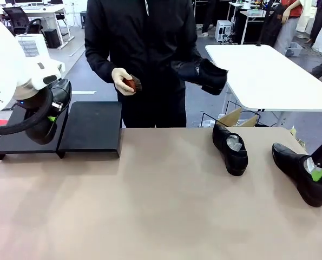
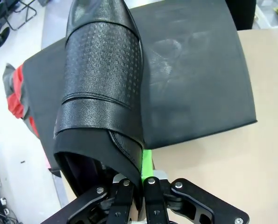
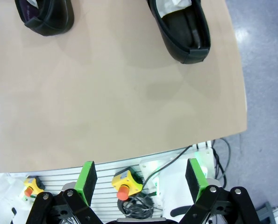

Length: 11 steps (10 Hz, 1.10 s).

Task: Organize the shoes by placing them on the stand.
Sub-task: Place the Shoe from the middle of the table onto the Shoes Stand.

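While left claw (image 2: 142,164) pinches a glossy, embossed black shoe (image 2: 101,70) over the matte flat stands (image 2: 195,70), right claw (image 3: 141,171) spread wide

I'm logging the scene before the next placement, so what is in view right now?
Shoes: four, glossy black; one in the robot's grip over the stands, two on the table at the robot's right, one held up by the person.
Stands: two, matte black, far left of the table.
Brush: one, reddish-brown, in the person's other hand.
Table: one, tan.
White table: one, behind.
Stop buttons: two, yellow with red caps, below the table edge.
Person: one, dark jacket, far side.
Robot's left hand: shut on a shoe's heel rim.
Robot's right hand: open, holding nothing.
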Available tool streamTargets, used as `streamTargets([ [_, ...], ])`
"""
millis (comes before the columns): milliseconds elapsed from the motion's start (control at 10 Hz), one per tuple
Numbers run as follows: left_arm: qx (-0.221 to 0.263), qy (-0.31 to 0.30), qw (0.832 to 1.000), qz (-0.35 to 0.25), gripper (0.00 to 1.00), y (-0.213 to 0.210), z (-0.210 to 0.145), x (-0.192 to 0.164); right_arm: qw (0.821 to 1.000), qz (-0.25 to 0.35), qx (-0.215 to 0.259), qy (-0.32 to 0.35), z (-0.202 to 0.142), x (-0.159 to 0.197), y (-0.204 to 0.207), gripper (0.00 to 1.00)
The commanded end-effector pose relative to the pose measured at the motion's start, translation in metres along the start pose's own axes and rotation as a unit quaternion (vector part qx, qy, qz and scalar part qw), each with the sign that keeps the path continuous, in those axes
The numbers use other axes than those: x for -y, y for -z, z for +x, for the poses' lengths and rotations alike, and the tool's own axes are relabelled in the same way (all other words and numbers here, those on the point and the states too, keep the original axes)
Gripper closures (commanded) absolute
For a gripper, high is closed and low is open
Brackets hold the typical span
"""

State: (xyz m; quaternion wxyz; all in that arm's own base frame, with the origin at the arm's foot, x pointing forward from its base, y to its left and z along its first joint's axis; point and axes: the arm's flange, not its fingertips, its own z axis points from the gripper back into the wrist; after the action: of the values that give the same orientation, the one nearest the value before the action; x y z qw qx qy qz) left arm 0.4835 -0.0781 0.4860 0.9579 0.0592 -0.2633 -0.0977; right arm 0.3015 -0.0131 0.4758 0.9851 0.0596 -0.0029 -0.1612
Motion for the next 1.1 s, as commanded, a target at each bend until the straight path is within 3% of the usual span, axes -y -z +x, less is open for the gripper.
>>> streamTargets([
  [0,0.0,0.007,1.0,0.019,1.0,0.011,0.004,-0.004,1.0,-0.001,0.002,-0.003,0.0,-0.001,0.0,0.0],
  [400,0.069,-0.055,0.995,0.05,1.0,0.027,0.018,-0.074,1.0,-0.001,0.002,-0.003,0.0,-0.001,0.0,0.0],
  [800,0.062,-0.053,0.991,0.105,1.0,0.034,0.025,-0.119,1.0,-0.001,0.002,-0.003,0.0,-0.001,0.0,0.0],
  [1000,0.063,-0.038,0.993,0.095,1.0,0.046,0.021,-0.125,1.0,-0.001,0.002,-0.003,0.0,-0.001,0.0,0.0],
])
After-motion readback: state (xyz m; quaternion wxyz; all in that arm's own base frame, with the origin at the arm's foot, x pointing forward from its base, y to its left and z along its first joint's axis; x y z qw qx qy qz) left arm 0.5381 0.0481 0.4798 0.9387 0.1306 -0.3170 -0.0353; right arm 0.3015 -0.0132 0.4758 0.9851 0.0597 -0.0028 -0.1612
